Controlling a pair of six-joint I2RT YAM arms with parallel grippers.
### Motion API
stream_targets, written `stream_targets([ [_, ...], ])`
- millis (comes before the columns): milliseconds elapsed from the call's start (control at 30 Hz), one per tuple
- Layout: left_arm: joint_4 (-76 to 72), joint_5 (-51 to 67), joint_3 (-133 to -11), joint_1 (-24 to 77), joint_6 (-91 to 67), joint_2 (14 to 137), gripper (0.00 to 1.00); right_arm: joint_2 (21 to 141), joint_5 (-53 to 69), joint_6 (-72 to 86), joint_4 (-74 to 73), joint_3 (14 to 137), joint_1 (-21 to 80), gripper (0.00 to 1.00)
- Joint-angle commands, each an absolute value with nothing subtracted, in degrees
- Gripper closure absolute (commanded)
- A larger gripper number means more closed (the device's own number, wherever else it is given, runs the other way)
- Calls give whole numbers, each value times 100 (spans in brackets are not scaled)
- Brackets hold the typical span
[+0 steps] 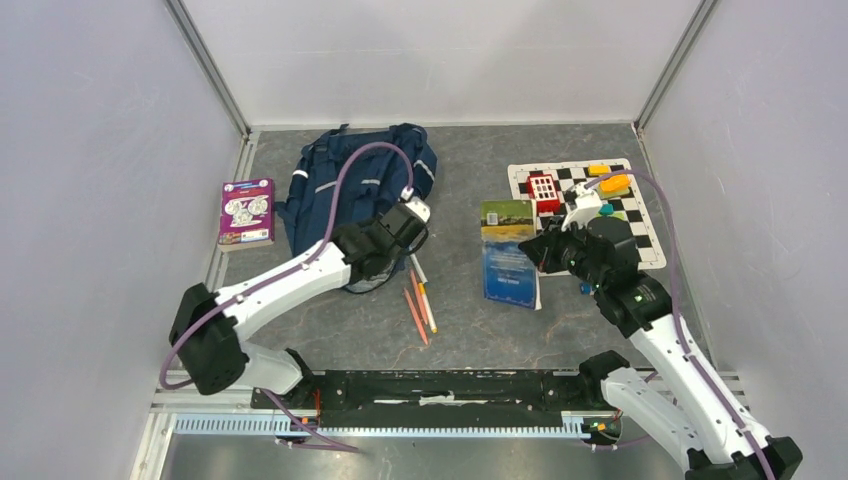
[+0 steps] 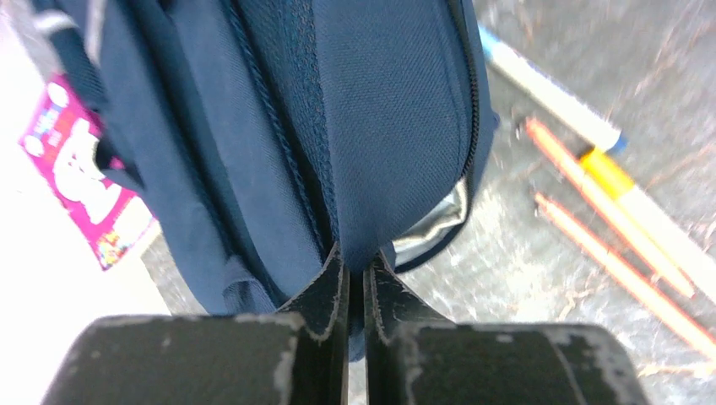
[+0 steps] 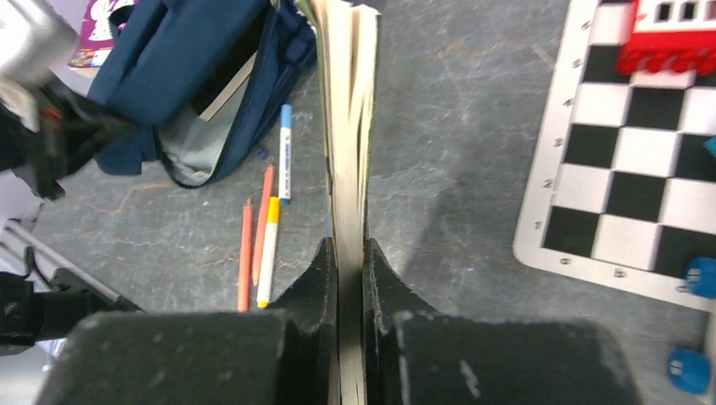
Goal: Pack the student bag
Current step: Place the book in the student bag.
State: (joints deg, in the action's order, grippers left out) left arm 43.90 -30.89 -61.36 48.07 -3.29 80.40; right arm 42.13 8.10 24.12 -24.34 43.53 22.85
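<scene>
Top external view: the student bag [image 1: 340, 190] lies far left on the table [image 1: 470, 340], its mouth unzipped on the near side. The left gripper [image 2: 355, 268] pinches a fold of its navy fabric beside the zip. The right gripper [image 3: 349, 251] is clamped on a book's [image 3: 344, 118] edge, right of the pens [image 1: 420, 305].

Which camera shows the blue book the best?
The top external view. There you see most of the cover of the blue book, gripped at its right edge by the right gripper. The right wrist view shows only its thin page edges, pinched in that gripper. The left wrist view does not show it at all.
</scene>
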Motion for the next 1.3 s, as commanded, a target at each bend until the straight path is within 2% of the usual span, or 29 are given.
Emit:
stream_targets([
  [0,3292,-3763,-6961,4786,465,7528,95,4361,1651,3254,-1441,3902,2322,100],
  [267,2590,-3598,-7252,4790,1107,7446,95,4977,1641,4531,35,3299,3466,100],
  [567,1649,-2946,-6336,4790,1087,6651,94,5718,1163,5657,1387,3268,4393,100],
  [1033,1529,-2287,-6100,4788,758,6413,97,7711,307,7103,3482,3830,4550,100],
  [1267,1482,-2286,-6070,4788,643,6391,98,8563,-577,7318,3870,4517,4547,100],
])
